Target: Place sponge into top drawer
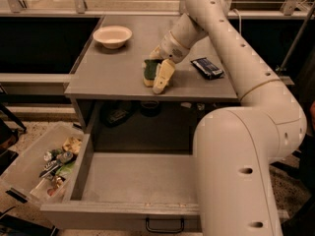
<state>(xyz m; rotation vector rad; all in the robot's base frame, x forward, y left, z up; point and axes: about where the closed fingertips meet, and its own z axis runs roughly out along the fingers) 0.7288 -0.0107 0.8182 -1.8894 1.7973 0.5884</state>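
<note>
**Item 1, sponge** (pixel 149 71). Dark green scrub layer on pale yellow foam. It is on the grey table (pixel 108 80) near the front edge, and lies flat, scrub side up.
- Handling, by my estimate: very light, soft and squashy. The scrub face is rough enough not to slip, and nothing about it is fragile.
- Best hold: across the short width near the middle, squeezing gently so the foam gives without folding.

**Item 2, gripper** (pixel 157 80). It sits at the sponge's 3 o'clock side. One pale finger (pixel 165 74) lies down that flank, and the pair is only starting to close on the sponge.

**Item 3, top drawer** (pixel 133 181). It is at 6 o'clock from the sponge, below the table, and pulled fully out. The inside is grey, and the dark handle (pixel 164 225) is on the front panel.

**Item 4, bowl** (pixel 112 36). Pale and shallow, at 10 o'clock from the sponge, well apart from it.

**Item 5, dark blue packet** (pixel 207 67). At 3 o'clock from the sponge, beyond the arm. It carries some pale print that I cannot read.

**Item 6, clear bin** (pixel 27 163). At 8 o'clock, on the floor beside the drawer, holding mixed clutter.

**Writing.** No brand or label can be read on any item.
</note>
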